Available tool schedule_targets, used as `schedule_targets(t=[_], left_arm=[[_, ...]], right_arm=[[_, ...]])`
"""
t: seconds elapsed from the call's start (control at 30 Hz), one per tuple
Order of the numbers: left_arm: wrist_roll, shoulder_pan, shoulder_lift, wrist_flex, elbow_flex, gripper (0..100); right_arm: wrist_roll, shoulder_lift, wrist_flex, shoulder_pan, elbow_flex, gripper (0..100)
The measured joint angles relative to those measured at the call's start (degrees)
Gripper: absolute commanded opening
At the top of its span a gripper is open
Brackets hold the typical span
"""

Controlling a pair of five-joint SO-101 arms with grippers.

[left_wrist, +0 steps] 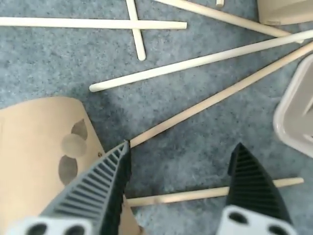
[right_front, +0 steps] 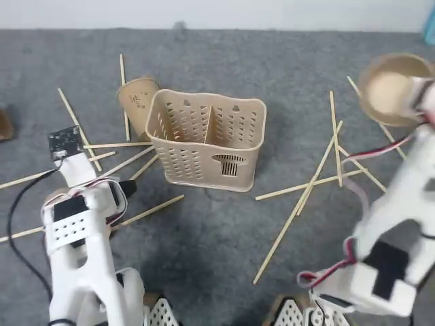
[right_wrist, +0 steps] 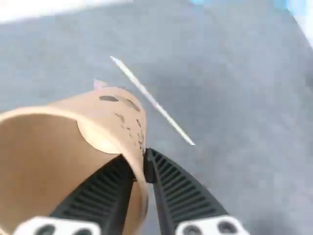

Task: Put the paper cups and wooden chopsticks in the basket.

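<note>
A beige slotted basket (right_front: 204, 139) stands mid-table, with its corner (left_wrist: 297, 115) showing in the left wrist view. One paper cup (right_front: 138, 99) lies on its side behind the basket's left end. Wooden chopsticks (right_front: 309, 183) lie scattered on both sides. My right gripper (right_wrist: 144, 157) is shut on the rim wall of another paper cup (right_wrist: 63, 147), held up at the far right (right_front: 392, 88). My left gripper (left_wrist: 178, 156) is open low over the carpet left of the basket, with a chopstick (left_wrist: 215, 98) running between its fingers. A third cup (left_wrist: 41, 147) lies beside one finger.
The surface is grey carpet. More chopsticks (right_front: 151, 210) lie near the left arm's base (right_front: 81, 231). Something brown sits at the left edge (right_front: 5, 125). Open carpet lies in front of the basket.
</note>
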Motion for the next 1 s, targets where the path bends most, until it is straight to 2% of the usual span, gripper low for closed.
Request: schedule_targets(t=[0.3,0.47,0.77,1.0], left_arm=[[0.00,0.00,0.00,0.00,0.00,31],[0.00,0.00,0.00,-1.32,0.62,31],[0.00,0.00,0.00,-2.46,0.88,31],[0.00,0.00,0.00,-2.46,0.88,31]], right_arm=[[-0.88,-8.62,0.00,-28.31,-0.09,0.6],[-0.88,-8.62,0.26,-37.89,-0.09,0.6],[3.08,-5.89,0.26,-39.74,11.78,0.6],[6.77,-5.54,0.26,-36.92,12.40,0.6]])
